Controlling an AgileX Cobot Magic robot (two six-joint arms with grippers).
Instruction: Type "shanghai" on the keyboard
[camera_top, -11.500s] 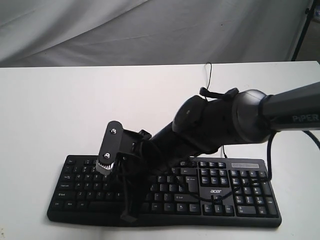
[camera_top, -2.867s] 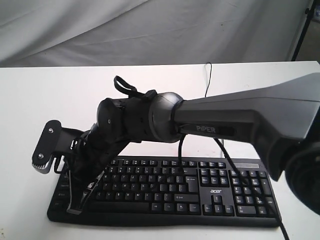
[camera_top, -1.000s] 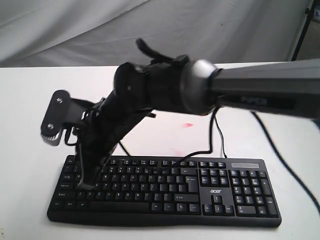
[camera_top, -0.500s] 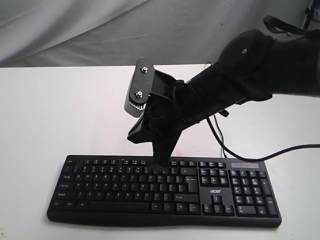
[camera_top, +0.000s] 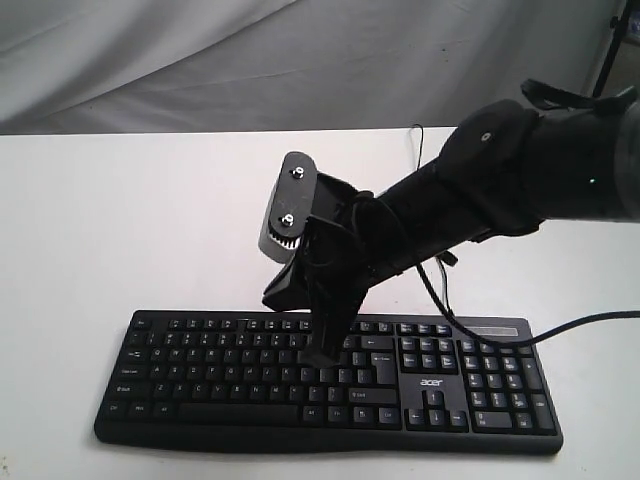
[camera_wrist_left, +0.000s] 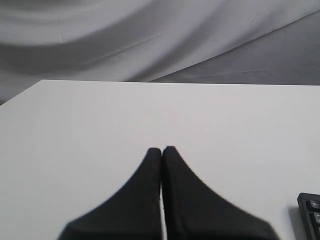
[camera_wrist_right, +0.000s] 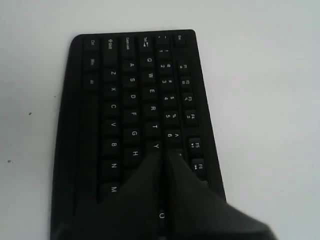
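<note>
The wide black keyboard (camera_top: 430, 385) with white-lettered keys and an "acer" logo lies along the front of the white table. My right gripper (camera_top: 325, 360) reaches in from the right and points down, shut, with its tip on or just above the top letter row near the middle. In the right wrist view the keyboard (camera_wrist_right: 125, 75) takes up the left and middle of the frame. There the right gripper (camera_wrist_right: 162, 152) is shut and empty, with its tips just past the Y key. My left gripper (camera_wrist_left: 161, 149) is shut and empty over bare table. A keyboard corner (camera_wrist_left: 311, 212) shows at that view's edge.
The keyboard's thin black cable (camera_top: 418, 150) runs toward the back of the white table (camera_top: 120, 220). The arm's own thicker cable (camera_top: 570, 325) hangs over the keyboard's right end. Grey cloth hangs behind, and a dark stand leg (camera_top: 604, 60) is at the back right.
My right gripper swung from the keyboard's left end, up and to the right. Over the last half second it came down onto the middle of the top letter row.
</note>
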